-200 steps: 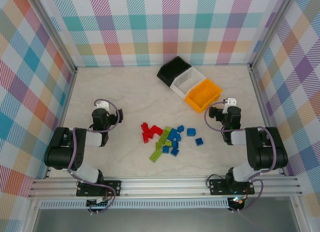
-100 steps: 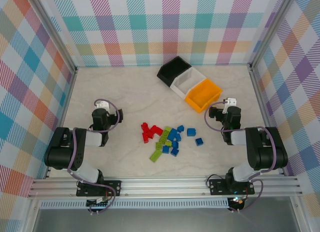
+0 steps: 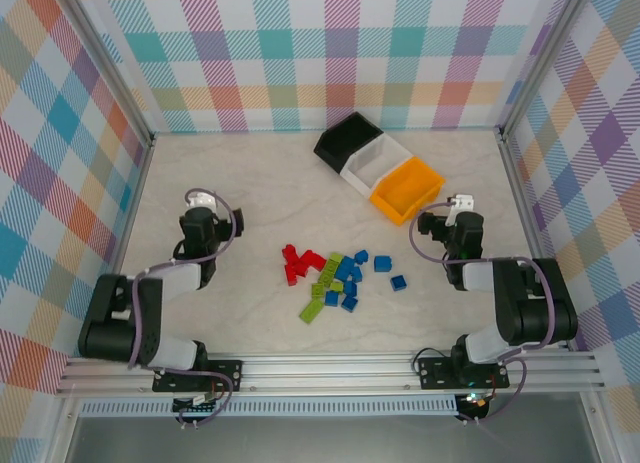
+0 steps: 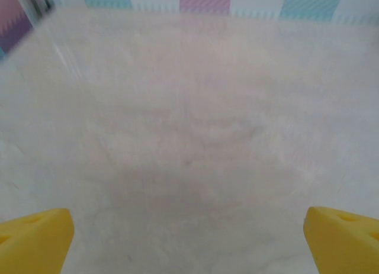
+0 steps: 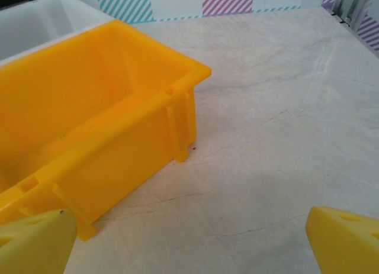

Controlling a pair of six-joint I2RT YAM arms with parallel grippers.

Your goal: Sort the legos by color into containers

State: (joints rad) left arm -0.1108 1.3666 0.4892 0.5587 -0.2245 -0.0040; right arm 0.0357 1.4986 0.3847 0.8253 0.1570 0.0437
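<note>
The legos lie in a loose pile mid-table: red ones (image 3: 298,263) on the left, lime green ones (image 3: 322,283) in the middle, blue ones (image 3: 352,273) on the right. The containers stand in a diagonal row at the back: black (image 3: 347,141), white (image 3: 377,163), orange-yellow (image 3: 407,190). My left gripper (image 3: 199,215) is left of the pile, open over bare table, its yellow fingertips (image 4: 35,241) far apart. My right gripper (image 3: 455,221) is open just right of the orange-yellow bin (image 5: 106,108), with nothing between its fingertips (image 5: 343,238).
Checked walls close the table on three sides, with metal posts (image 3: 512,153) at the back corners. An aluminium rail (image 3: 330,368) carries both arm bases along the near edge. The white bin (image 5: 35,25) shows behind the orange-yellow one in the right wrist view.
My left arm has shifted: its elbow has swung down and left, and the wrist has moved slightly up and left. The right arm and the legos are unchanged.
</note>
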